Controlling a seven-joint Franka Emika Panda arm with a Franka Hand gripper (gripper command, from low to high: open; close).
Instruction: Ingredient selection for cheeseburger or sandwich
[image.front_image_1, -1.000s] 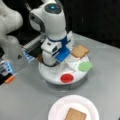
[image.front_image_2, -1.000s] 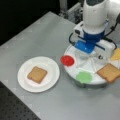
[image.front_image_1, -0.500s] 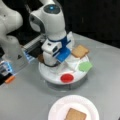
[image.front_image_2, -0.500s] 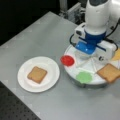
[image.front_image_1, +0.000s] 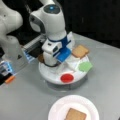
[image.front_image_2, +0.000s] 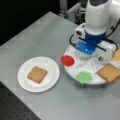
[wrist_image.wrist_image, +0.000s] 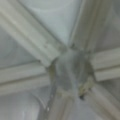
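A tan bread slice (image.front_image_1: 75, 115) (image.front_image_2: 37, 74) lies on the white paper plate (image.front_image_1: 55, 110) (image.front_image_2: 23, 85). In both front views my gripper (image.front_image_1: 53, 62) (image.front_image_2: 83, 51) hangs low over the middle of a round white divided tray (image.front_image_1: 50, 75) (image.front_image_2: 72, 72). Its fingertips are hidden by the hand. The tray holds another bread slice (image.front_image_1: 80, 51) (image.front_image_2: 109, 72), a green piece (image.front_image_1: 85, 66) (image.front_image_2: 84, 77) and a red piece (image.front_image_1: 67, 78) (image.front_image_2: 67, 60). Yellow cheese (image.front_image_2: 116, 55) shows at a front view's right edge. A dark-brown patty edge (image.front_image_1: 40, 58) peeks out beside the hand. The wrist view shows only the tray's hub (wrist_image.wrist_image: 71, 70) and its dividers, very close.
My own white robot base (image.front_image_1: 11, 47) stands at a front view's left, with blue and orange gear (image.front_image_1: 8, 75) beside it. A dark perforated mat (image.front_image_2: 15, 110) borders the grey table (image.front_image_2: 37, 37) at a front view's bottom left.
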